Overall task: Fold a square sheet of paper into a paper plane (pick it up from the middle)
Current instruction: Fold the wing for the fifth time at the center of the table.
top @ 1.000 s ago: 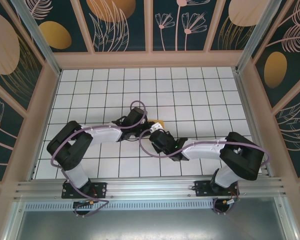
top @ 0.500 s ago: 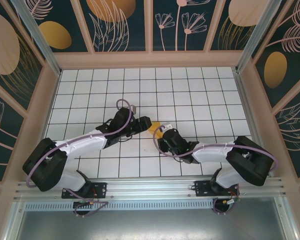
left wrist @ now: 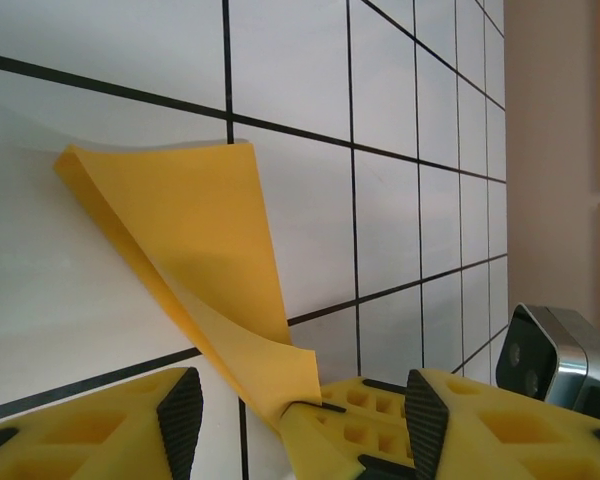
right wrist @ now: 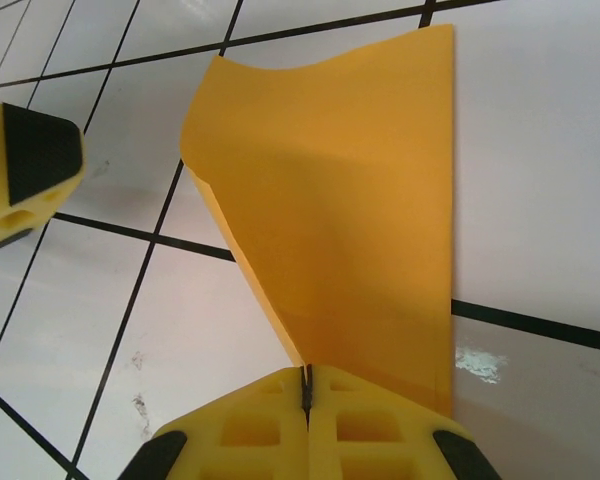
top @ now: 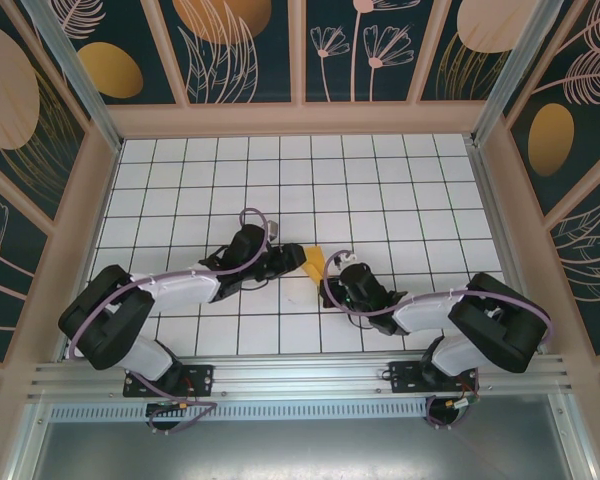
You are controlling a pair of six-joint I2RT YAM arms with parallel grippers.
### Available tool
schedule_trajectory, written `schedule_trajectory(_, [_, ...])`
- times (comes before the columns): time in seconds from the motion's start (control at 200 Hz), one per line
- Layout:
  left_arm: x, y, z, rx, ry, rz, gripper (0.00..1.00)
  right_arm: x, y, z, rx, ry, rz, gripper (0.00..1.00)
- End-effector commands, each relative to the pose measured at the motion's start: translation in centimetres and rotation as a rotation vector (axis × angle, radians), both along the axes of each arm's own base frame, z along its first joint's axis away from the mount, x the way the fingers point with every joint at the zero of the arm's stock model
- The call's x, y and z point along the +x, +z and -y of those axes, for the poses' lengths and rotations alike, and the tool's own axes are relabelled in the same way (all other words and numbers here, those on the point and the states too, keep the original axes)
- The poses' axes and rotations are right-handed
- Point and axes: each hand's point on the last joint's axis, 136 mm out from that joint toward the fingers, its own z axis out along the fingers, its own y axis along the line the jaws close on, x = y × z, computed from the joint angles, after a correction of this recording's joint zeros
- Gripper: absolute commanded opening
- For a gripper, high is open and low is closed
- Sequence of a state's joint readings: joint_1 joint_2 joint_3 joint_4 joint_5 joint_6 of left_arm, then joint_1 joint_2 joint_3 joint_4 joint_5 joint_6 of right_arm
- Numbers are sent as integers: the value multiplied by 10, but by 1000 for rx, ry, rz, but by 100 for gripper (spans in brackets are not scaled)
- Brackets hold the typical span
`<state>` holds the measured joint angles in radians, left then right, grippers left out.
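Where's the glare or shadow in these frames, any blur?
Right wrist: small bright glare patch on the table beside the paper, and the paper itself is sharp. Left wrist: the underside of the lifted paper is shaded, with a soft shadow on the table around it and no blur. Top external: even light, sharp.

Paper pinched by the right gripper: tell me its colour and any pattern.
Plain orange-yellow paper, no print; clearest in the right wrist view.

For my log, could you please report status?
Right gripper, jaws shut on folded orange-yellow paper sheet. Left gripper, jaws open near it. No obstruction seen.
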<state>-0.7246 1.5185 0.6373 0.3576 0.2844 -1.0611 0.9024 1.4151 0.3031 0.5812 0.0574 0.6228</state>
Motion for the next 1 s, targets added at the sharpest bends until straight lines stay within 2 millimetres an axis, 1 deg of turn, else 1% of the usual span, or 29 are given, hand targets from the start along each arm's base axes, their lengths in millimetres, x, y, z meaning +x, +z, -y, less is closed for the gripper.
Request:
schedule_trajectory(0.0, [-1,7,14,-81,-33,-9,58,2,11,-4,114,-42,-18,4])
schedule_trajectory(0.09, [0,4,16,-83,-38,-21,58,1,8,-1,123,-59,-33,5])
schedule_trajectory(0.205, [-2,2,24,-85,-74,-33,58,0,4,2,136,-74,-55,5])
schedule_trajectory(0.365, [-5,5,41,-95,-130,-27,58,0,2,1,147,-74,-73,5])
schedule_trajectory(0.515, [-5,-1,50,-100,-149,-42,58,1,1,-1,156,-70,-79,5])
schedule_trajectory(0.575, [-4,-1,54,-111,-157,-40,58,-1,1,-3,160,-57,-90,5])
schedule_trajectory(0.62, [-3,2,57,-120,-163,-30,58,-1,0,-4,160,-56,-94,5])
schedule_trajectory(0.625, [-2,-2,57,-112,-162,-38,58,-1,0,-4,160,-56,-95,5])
schedule_trajectory(0.64, [-3,-8,57,-104,-164,-48,58,-1,-1,-3,160,-57,-98,5])
schedule_trajectory(0.741, [0,-17,62,-92,-172,-56,58,-2,-1,-3,167,-56,-103,5])
schedule_trajectory(0.881, [3,-27,64,-81,-179,-55,57,-1,0,-2,170,-58,-115,7])
schedule_trajectory(0.996, [5,-31,65,-64,-182,-44,57,-3,0,0,154,-57,-136,13])
